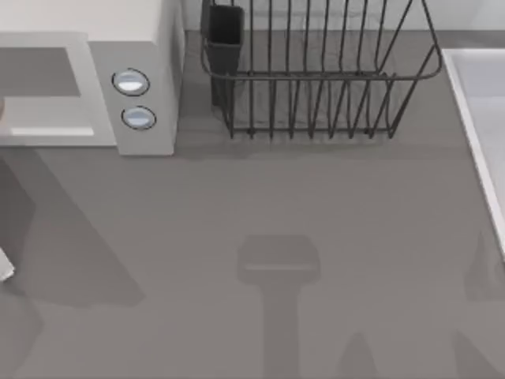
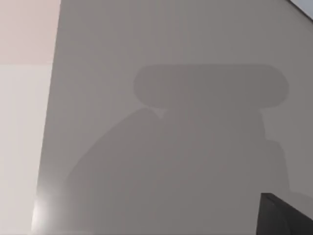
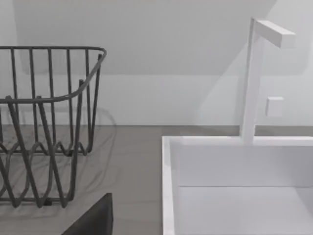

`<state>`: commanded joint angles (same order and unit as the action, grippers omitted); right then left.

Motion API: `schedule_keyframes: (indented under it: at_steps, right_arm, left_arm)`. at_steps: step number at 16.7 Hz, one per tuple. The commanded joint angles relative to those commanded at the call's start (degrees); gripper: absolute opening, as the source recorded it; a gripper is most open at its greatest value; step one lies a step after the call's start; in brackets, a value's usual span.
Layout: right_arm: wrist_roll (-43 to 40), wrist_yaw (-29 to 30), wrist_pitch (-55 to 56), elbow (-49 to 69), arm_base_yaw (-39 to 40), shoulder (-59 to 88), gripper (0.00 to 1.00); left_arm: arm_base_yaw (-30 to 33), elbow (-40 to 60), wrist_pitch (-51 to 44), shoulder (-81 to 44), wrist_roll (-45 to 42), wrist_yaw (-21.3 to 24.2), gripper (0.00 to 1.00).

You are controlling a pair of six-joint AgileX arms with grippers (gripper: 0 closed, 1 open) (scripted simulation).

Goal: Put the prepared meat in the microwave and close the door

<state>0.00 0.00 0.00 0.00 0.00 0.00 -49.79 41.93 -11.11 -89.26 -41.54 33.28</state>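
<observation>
The boxy white microwave (image 1: 146, 87) sits at the table's (image 1: 276, 205) back left, its 2 round shiny buttons (image 1: 131, 82) facing forward. Beside it stands a dark wire rack (image 1: 316, 79). A smooth white sink (image 3: 234, 191) has a square tap (image 3: 254, 78).

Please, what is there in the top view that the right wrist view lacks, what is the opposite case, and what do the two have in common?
Top view's own: the white microwave at the table's left, with its two round buttons, and a dark holder on the dish rack's left end.
Right wrist view's own: a white tap rising behind the sink, and the wall behind it.
Shared: the wire dish rack, the white sink to its right, and the grey table.
</observation>
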Motion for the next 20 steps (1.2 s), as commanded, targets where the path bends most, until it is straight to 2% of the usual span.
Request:
schedule_keyframes:
  at_steps: [8,15,18,20]
  right_arm:
    - [0.0,0.0,0.0,0.0,0.0,0.0,1.00]
    - [0.0,0.0,0.0,0.0,0.0,0.0,1.00]
    - [0.0,0.0,0.0,0.0,0.0,0.0,1.00]
    - [0.0,0.0,0.0,0.0,0.0,0.0,1.00]
  left_arm:
    - [15.2,-13.7,4.7,15.8,14.1,-8.1,0.00]
    - [17.2,-15.4,5.5,17.6,16.4,-10.1,0.00]
    - [22.6,-17.1,5.8,20.4,21.3,-14.7,0.00]
    - [28.7,-18.3,6.0,22.2,25.2,-17.8,0.00]
